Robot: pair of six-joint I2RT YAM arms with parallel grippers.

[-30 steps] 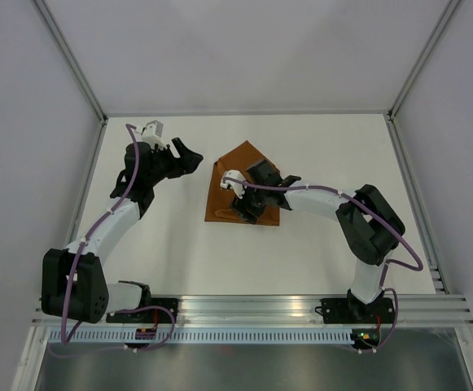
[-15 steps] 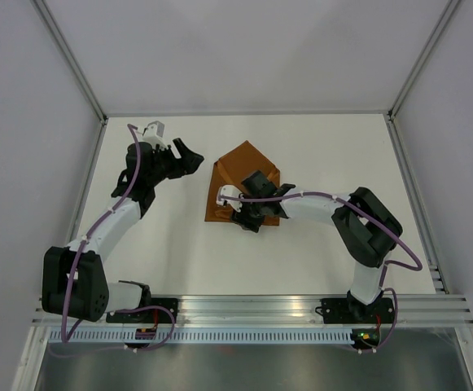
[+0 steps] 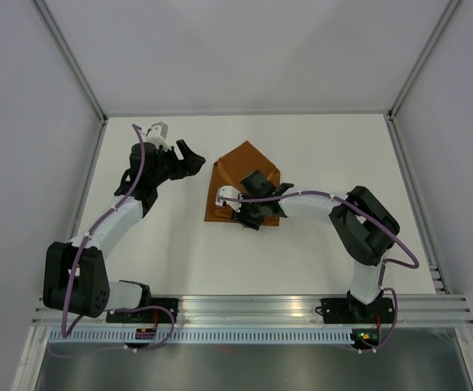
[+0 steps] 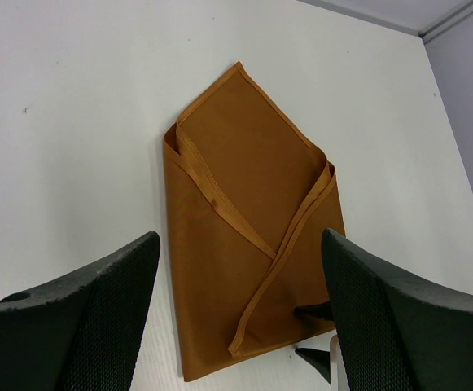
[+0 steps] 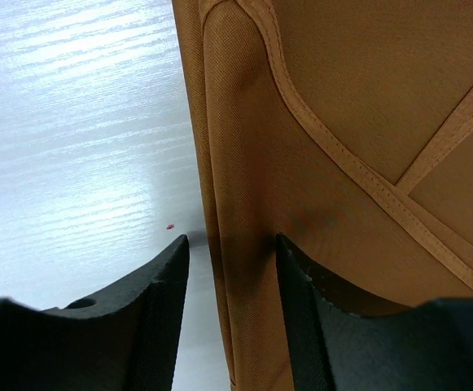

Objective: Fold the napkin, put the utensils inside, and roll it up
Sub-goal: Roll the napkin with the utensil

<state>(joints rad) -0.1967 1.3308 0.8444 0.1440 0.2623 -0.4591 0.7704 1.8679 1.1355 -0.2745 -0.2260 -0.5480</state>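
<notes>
The rust-orange napkin (image 3: 240, 171) lies folded on the white table, its side flaps crossed over the middle and a point at the far end. It also shows in the left wrist view (image 4: 220, 171) and the right wrist view (image 5: 358, 114). My right gripper (image 3: 245, 214) is open at the napkin's near edge, and its jaws straddle a folded side edge (image 5: 232, 244), one finger over the cloth and one over bare table. My left gripper (image 3: 189, 156) is open and empty, held above the table left of the napkin (image 4: 240, 238). No utensils are in view.
The white table (image 3: 317, 147) is bounded by grey walls and metal frame posts at the back corners. The aluminium rail (image 3: 252, 305) with both arm bases runs along the near edge. The right gripper's fingertips (image 4: 313, 330) show in the left wrist view.
My right gripper has barely moved at the napkin's near edge. The left arm has barely shifted. The napkin's shape is unchanged.
</notes>
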